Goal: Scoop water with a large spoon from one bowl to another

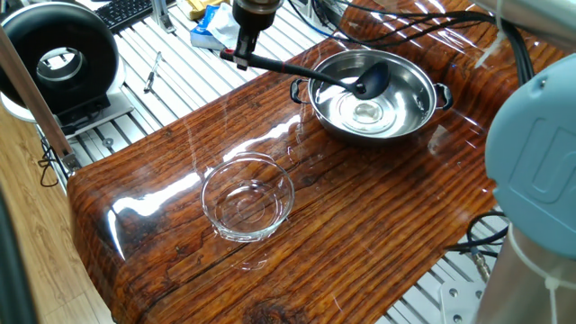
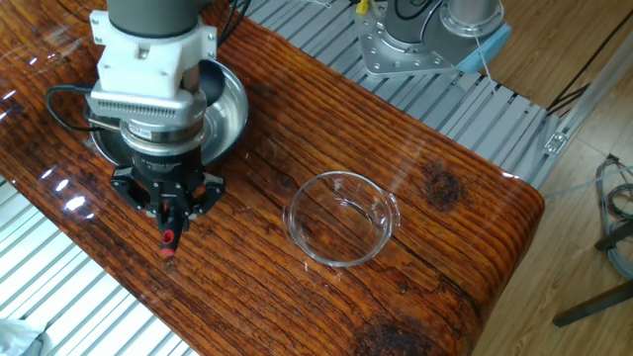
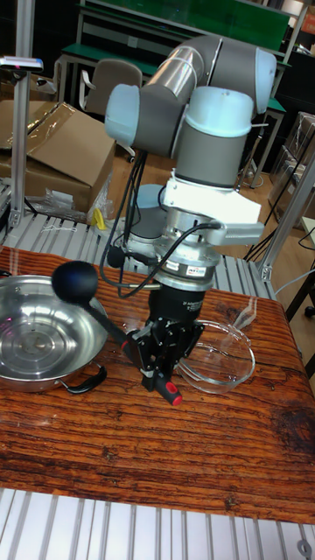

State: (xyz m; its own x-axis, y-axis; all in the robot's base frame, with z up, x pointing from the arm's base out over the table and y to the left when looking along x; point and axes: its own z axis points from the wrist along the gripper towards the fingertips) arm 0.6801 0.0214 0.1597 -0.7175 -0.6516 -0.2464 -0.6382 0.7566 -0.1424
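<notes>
My gripper (image 1: 241,54) is shut on the red-tipped end of the large spoon's handle (image 1: 297,70), a black ladle. Its scoop (image 1: 373,79) hangs over the far inside of the steel bowl (image 1: 425,106), where a shiny pool of water (image 1: 364,112) lies at the bottom. In the tall fixed view the scoop (image 3: 77,282) sits above the bowl's rim (image 3: 52,378), with the gripper (image 3: 162,363) to the right of it. The clear glass bowl (image 1: 247,198) stands apart, nearer the table's front. From the other side the wrist hides most of the steel bowl (image 2: 234,111); the glass bowl (image 2: 343,218) shows whole.
Black cables (image 1: 405,34) run across the wooden table (image 1: 360,234) behind the steel bowl. The robot's blue-grey body (image 1: 540,180) fills the right edge. Off the table at the left stand a round black device (image 1: 58,58) and a keyboard (image 1: 126,11) on slotted aluminium rails.
</notes>
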